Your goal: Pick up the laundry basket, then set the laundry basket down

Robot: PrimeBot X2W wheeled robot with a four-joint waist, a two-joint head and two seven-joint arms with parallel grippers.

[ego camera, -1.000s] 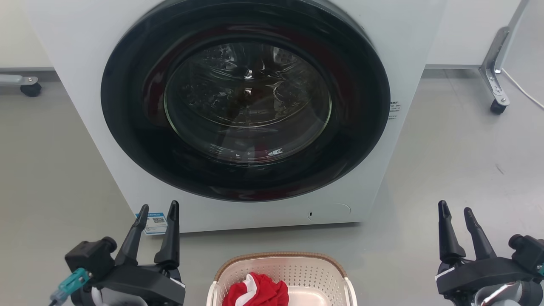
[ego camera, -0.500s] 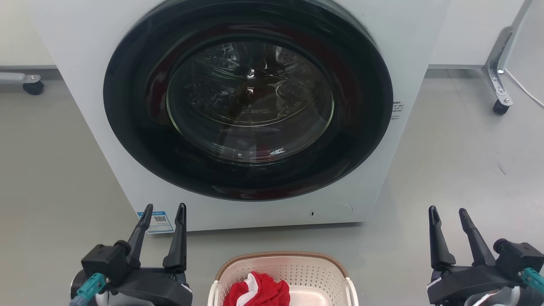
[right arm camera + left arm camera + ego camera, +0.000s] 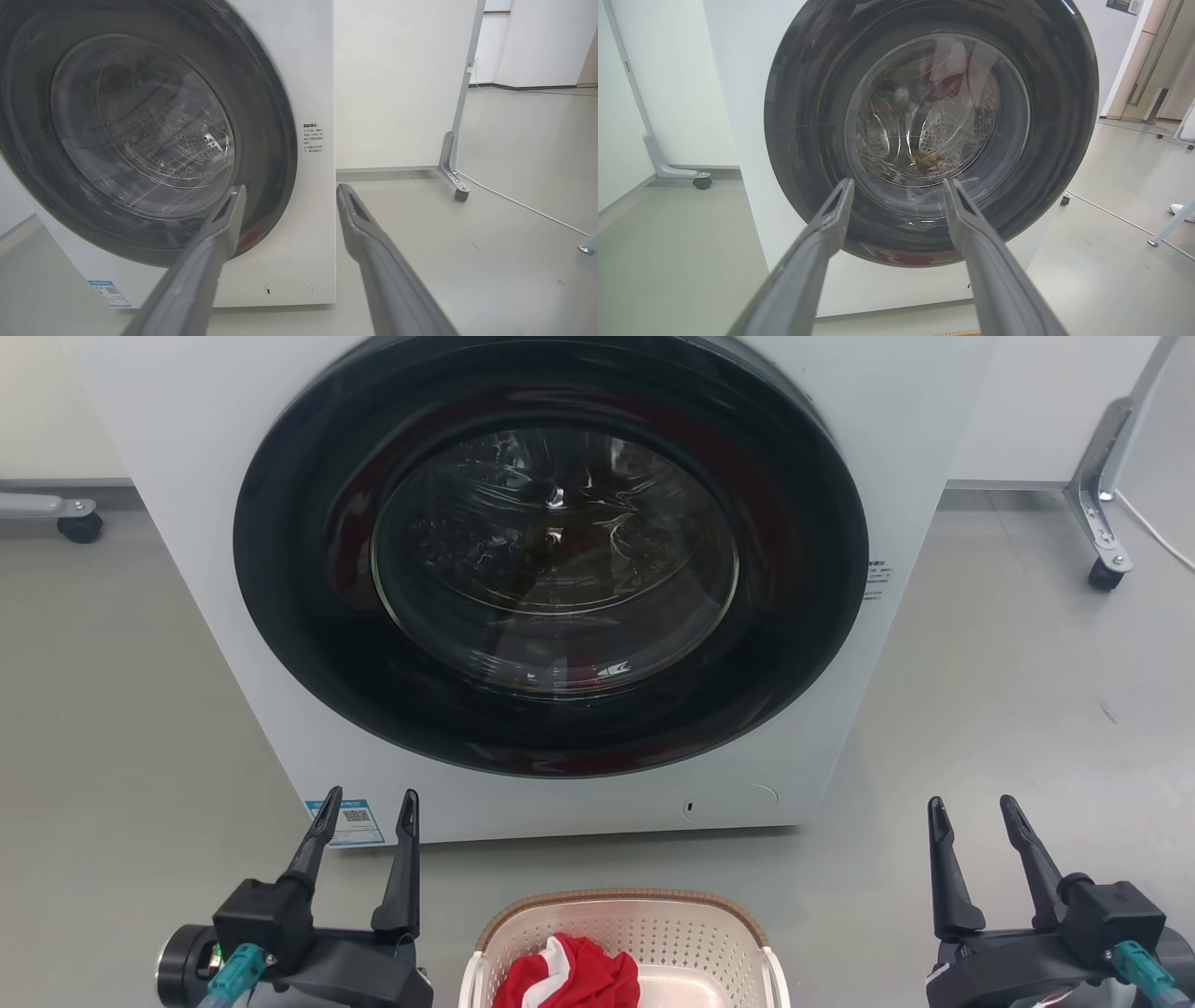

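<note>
1. The cream-white, perforated plastic laundry basket (image 3: 653, 933) with a brown woven-look rim stands on the grey floor (image 3: 1008, 691) at the head view's bottom centre, just before the big white washing machine (image 3: 924, 439).
2. A crumpled red-and-white garment (image 3: 569, 975) lies inside it.
3. The left hand (image 3: 371, 795) hangs beside the basket, fingers spread, empty.
4. The right hand (image 3: 971, 801) hangs well apart on the other side, likewise spread and empty.
</note>
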